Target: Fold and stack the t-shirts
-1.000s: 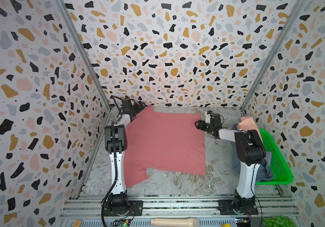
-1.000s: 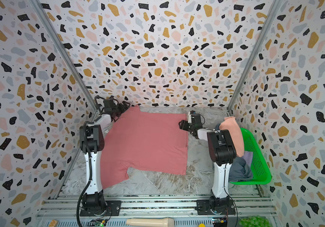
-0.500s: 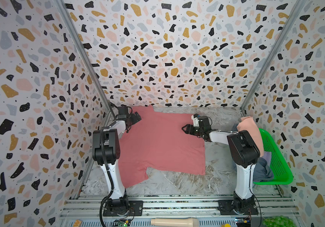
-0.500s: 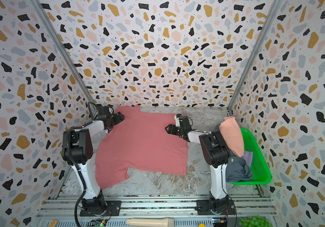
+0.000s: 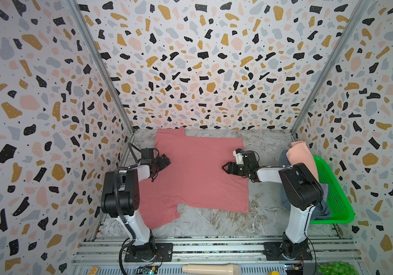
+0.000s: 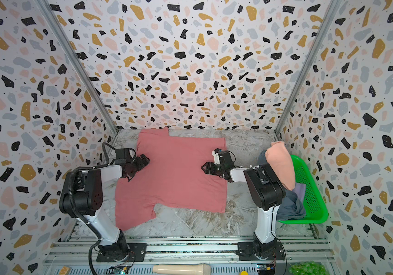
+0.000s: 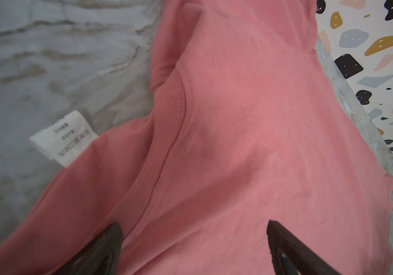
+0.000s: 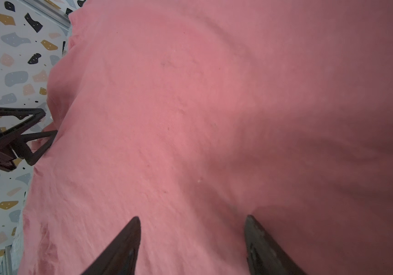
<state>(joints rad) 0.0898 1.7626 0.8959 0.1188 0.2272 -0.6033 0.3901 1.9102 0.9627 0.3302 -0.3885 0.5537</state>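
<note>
A dusty rose-red t-shirt (image 5: 197,176) (image 6: 176,178) lies spread flat on the marbled table, with one sleeve at the far left and one at the near left. Its white tag (image 7: 64,138) pokes out at the collar. My left gripper (image 5: 167,160) (image 7: 193,226) is open just over the shirt's (image 7: 238,119) left edge, nothing between its fingers. My right gripper (image 5: 225,167) (image 8: 193,218) is open low over the right half of the shirt (image 8: 214,107), pointing left. Peach (image 5: 301,157), lavender (image 5: 324,188) and blue-grey (image 5: 319,209) t-shirts hang over the basket.
A green perforated basket (image 5: 338,190) (image 6: 314,190) stands against the right wall behind the right arm. A cream cylinder (image 5: 211,269) and green grapes (image 5: 335,269) lie past the front rail. Patterned walls close in on three sides.
Both grippers have come away from the shirt's far edge toward the near side, the right one also shifting left. The far-left sleeve now lies flat.
</note>
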